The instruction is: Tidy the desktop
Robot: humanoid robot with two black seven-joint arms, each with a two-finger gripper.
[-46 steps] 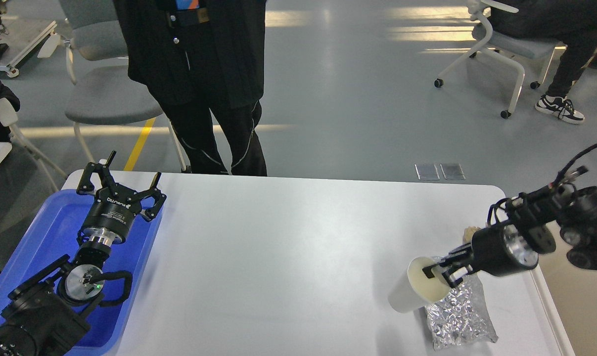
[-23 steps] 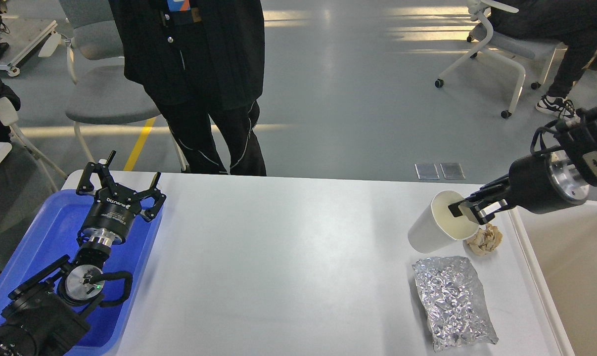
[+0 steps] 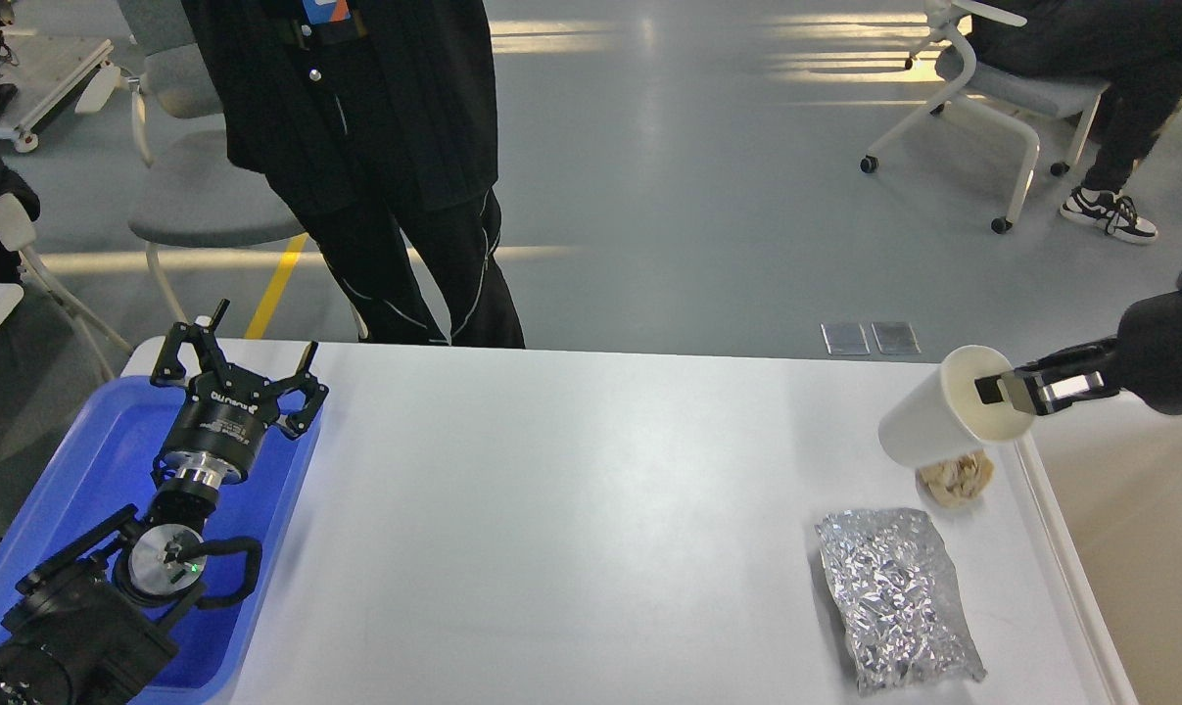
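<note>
The white desktop (image 3: 571, 509) fills the middle of the head view. My right gripper (image 3: 1004, 392) is shut on the rim of a white paper cup (image 3: 928, 419), held tilted on its side above the desktop's far right edge. A crumpled beige paper ball (image 3: 955, 478) lies just under the cup. A crinkled silver foil bag (image 3: 894, 597) lies on the desktop at the front right. My left gripper (image 3: 238, 357) is open and empty above the far end of the blue tray (image 3: 81, 470).
A cream-white rimmed bin (image 3: 1129, 529) stands against the desktop's right edge. A person in black (image 3: 375, 157) stands right behind the far edge. Chairs stand on the floor at the back left and right.
My right gripper has carried the cup from above the foil bag up and to the right, toward the bin. The foil bag and paper ball are now uncovered. The left arm has not moved.
</note>
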